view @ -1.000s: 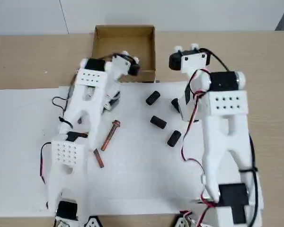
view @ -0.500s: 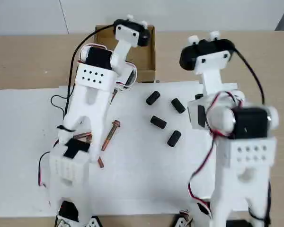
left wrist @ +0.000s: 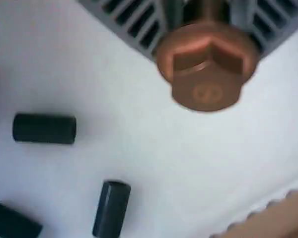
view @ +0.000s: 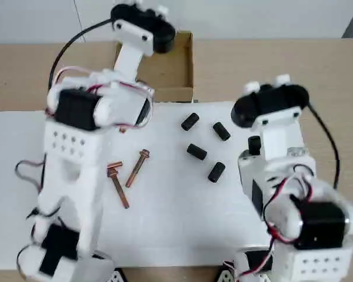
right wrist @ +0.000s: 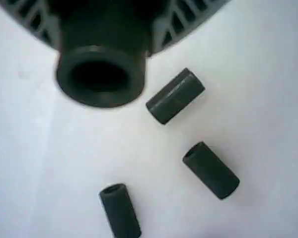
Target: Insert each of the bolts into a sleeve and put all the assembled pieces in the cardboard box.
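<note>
Two light, rigid pieces are in hand over the white sheet (view: pixel 176 217): the left gripper (left wrist: pixel 204 11) pinches a copper bolt (left wrist: pixel 206 69) by its shank, the right gripper (right wrist: pixel 104 20) clamps a black sleeve (right wrist: pixel 99 74), bore exposed. Smooth metal likely slips or twists, so hold each mid-length, squarely.

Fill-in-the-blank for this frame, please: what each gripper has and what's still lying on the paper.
1. The left gripper is shut on a copper ____.
2. The right gripper is shut on a black ____.
3. In the high view, ____ loose sleeves lie on the white paper.

Missing words: bolt; sleeve; four.
</note>
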Motion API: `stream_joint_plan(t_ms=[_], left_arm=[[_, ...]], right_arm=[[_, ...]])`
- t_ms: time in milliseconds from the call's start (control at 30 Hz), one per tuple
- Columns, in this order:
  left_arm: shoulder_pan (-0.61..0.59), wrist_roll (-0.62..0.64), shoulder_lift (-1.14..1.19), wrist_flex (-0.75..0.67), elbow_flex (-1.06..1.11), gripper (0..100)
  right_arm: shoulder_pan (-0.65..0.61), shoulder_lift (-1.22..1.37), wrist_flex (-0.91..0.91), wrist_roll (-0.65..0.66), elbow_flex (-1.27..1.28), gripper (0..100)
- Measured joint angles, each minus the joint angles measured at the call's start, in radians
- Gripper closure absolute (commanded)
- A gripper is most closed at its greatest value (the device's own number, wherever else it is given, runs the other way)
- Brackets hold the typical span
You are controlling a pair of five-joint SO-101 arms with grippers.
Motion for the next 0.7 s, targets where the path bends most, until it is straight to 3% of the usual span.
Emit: stream_joint_plan(t_ms=[333, 700], left_arm=[[0.000, 0.181, -0.445, -0.232, 0.540, 100], [0.000, 0.321, -0.829, -0.578, 1.083, 100]], right_arm=[[0.002, -0.299, -0.302, 0.000, 0.440, 99.7], [-0.009, -0.474, -0.508, 0.000, 0.724, 99.7]])
